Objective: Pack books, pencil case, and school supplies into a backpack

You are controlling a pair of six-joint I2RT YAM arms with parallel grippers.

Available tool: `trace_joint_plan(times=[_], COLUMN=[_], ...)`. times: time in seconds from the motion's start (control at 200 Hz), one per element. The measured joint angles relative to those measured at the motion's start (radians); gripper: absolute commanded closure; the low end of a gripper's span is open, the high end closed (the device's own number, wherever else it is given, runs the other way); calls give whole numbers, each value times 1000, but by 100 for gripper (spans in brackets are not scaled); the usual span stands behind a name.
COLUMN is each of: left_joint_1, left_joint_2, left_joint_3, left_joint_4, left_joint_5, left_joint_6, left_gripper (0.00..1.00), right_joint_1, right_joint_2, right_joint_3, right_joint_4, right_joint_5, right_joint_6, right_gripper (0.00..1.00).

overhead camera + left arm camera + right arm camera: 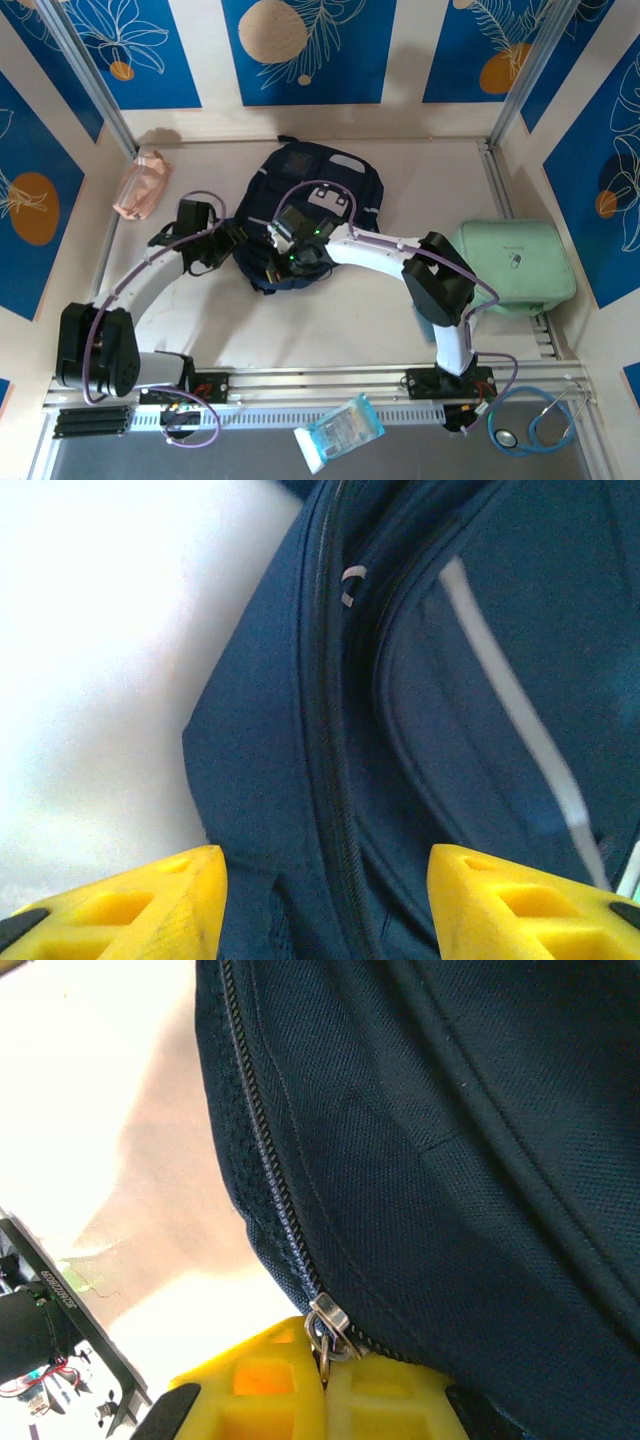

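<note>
Right wrist view gives you the right gripper [325,1385] pinched shut on the zip pull [326,1322] at the edge of the backpack [450,1160]. Your left gripper [325,900] stands partly open, fingers [130,900] either side of the zip line, gripping nothing. From above, the backpack lies mid-table [350,320]; the pencil case [140,185] sits far left, well apart.

You are seeing dark navy backpack [250,780] fabric showing between the yellow fingers [150,905] of the left gripper [325,865], a pale stripe [500,690] running above one. A silver zipper pull [328,1322] is glinting above the right gripper's [325,1365] yellow fingers [260,1390].
</note>
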Motion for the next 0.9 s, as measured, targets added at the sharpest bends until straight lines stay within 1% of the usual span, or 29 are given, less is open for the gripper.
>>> trace_joint_plan(times=[0.13,0.29,0.45,0.56,0.61,0.765,0.9], left_joint_1=[-27,-63,-84,-87,-87,-89,-91], left_joint_2=[32,134,211,262,279,304,307], left_joint_3=[14,96,164,198,208,227,230], left_joint_4=[-29,-60,-104,-138,-150,-183,-198], left_joint_5=[-2,-10,-52,-85,-93,-102,-113], left_joint_6=[1,21,61,95,105,139,150], left_gripper=[45,47,60,64,68,82,89], right_joint_1=[2,2,2,2,2,2,1], right_joint_2=[0,0,0,0,0,0,-2], right_joint_3=[0,0,0,0,0,-14,-35], right_joint_4=[2,8,9,8,7,5,8], right_joint_5=[-7,-10,-9,-5,0,8,16], right_joint_6=[0,0,0,-1,-3,-10,-13], right_gripper=[100,100,100,100,100,100,100])
